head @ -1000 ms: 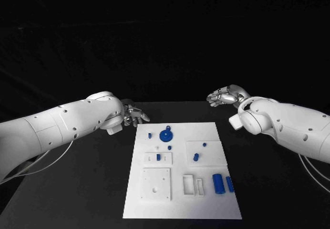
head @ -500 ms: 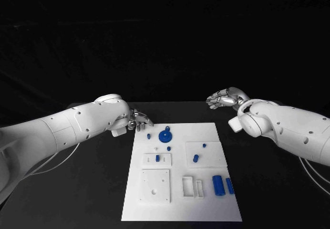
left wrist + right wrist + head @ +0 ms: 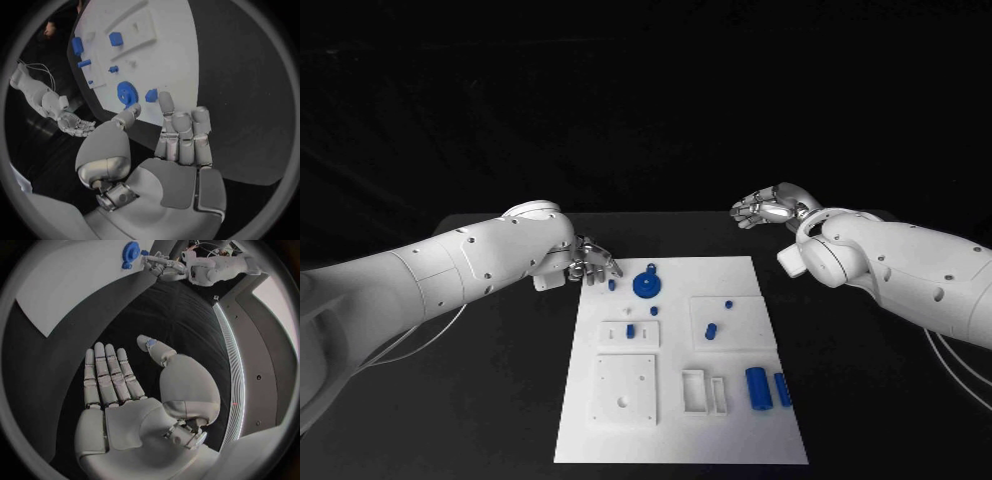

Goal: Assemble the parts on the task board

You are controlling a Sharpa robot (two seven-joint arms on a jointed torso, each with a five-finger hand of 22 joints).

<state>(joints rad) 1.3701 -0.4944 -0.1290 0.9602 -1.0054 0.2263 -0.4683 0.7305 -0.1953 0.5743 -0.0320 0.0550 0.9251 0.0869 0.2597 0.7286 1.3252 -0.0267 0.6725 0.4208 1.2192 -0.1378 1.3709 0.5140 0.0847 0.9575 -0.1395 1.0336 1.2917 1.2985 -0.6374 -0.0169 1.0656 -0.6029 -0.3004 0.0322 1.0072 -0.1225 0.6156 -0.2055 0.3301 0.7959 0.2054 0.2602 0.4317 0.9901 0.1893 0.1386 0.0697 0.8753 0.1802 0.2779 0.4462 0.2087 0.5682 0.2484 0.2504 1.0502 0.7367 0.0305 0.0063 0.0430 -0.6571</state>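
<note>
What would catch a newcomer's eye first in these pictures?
The white task board in the middle of the black table, dotted with small blue parts, a blue cylinder near its right edge biggest. Next, the left hand at the board's far left corner, empty, close to a small blue piece.

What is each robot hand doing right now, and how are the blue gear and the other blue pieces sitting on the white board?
Left silver hand: open, empty, at the board's far left corner.
Right silver hand: open, empty, away from the board.
Blue round gear: lying flat on the board, untouched.
Two blue cylinders: lying side by side.
White flat task board: flat on the black table.
</note>
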